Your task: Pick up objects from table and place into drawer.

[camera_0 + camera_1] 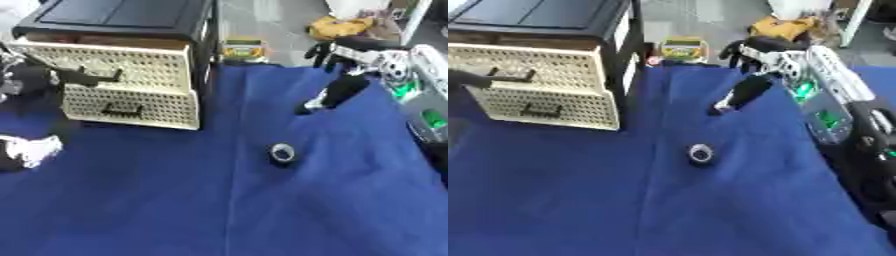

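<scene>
The drawer unit (131, 75) stands at the back left, black on top with beige perforated drawers. Its top drawer is pulled out a little. My left hand (31, 80) is at the far left, its dark fingers hooked on the top drawer's handle (96, 77). My right hand (767, 52) hangs over the back right of the blue cloth (175, 200), open and empty, its long black thumb with a white tip (744, 94) slanting down toward the cloth. A black roll of tape (282, 153) lies mid-table. My left hand's white and black thumb is at the left edge.
A yellow and green box (243, 50) sits on the floor beyond the table's far edge. Yellow clutter (337, 27) lies further back. My right arm's panels with green lights (824, 117) run along the right side. The lower drawer (131, 107) is shut.
</scene>
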`<control>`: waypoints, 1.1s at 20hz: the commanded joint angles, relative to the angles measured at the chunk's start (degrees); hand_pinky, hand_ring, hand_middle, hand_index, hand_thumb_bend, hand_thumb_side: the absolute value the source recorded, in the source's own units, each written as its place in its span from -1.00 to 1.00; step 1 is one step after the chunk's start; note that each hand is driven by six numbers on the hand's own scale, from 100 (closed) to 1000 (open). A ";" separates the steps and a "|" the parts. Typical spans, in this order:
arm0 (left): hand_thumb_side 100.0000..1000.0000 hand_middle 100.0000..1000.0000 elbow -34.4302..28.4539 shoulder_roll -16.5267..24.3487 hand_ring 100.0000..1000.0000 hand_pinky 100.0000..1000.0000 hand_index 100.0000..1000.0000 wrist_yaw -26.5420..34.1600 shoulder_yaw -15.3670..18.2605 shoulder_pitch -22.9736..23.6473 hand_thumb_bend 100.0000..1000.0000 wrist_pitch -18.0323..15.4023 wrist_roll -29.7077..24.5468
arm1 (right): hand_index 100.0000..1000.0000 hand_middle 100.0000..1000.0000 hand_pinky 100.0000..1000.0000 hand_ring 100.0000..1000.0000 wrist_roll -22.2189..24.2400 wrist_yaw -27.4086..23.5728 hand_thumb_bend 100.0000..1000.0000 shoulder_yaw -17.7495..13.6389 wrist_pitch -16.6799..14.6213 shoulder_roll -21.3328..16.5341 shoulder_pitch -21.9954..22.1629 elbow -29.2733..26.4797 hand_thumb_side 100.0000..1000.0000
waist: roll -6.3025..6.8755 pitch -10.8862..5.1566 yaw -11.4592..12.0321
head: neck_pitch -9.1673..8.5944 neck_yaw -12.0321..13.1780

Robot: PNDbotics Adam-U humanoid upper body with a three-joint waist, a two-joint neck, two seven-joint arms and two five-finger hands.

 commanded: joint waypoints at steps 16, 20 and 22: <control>0.50 -1.00 -0.68 7.05 -1.00 -1.00 0.86 -6.43 -4.22 -8.67 -1.00 2.14 -18.28 | 0.84 0.49 0.24 0.48 -1.14 1.09 0.30 -1.36 0.48 -1.12 0.27 -3.15 -0.31 | 0.64 -2.03 0.20 | 2.79 0.83; 0.69 -1.00 -0.68 7.58 -1.00 -1.00 0.80 -8.40 -5.95 -10.49 -0.75 1.82 -22.09 | 0.83 0.48 0.23 0.48 -1.20 1.20 0.30 -1.30 0.57 -1.22 0.15 -3.03 -0.30 | 0.74 -1.84 0.03 | 2.62 0.64; 0.84 -1.00 -0.68 7.58 -1.00 -1.00 0.74 -8.61 -6.28 -11.38 -0.65 2.24 -23.39 | 0.83 0.48 0.23 0.48 -1.19 1.16 0.30 -1.28 0.57 -1.26 0.17 -2.99 -0.30 | 0.82 -1.81 -0.02 | 2.47 0.63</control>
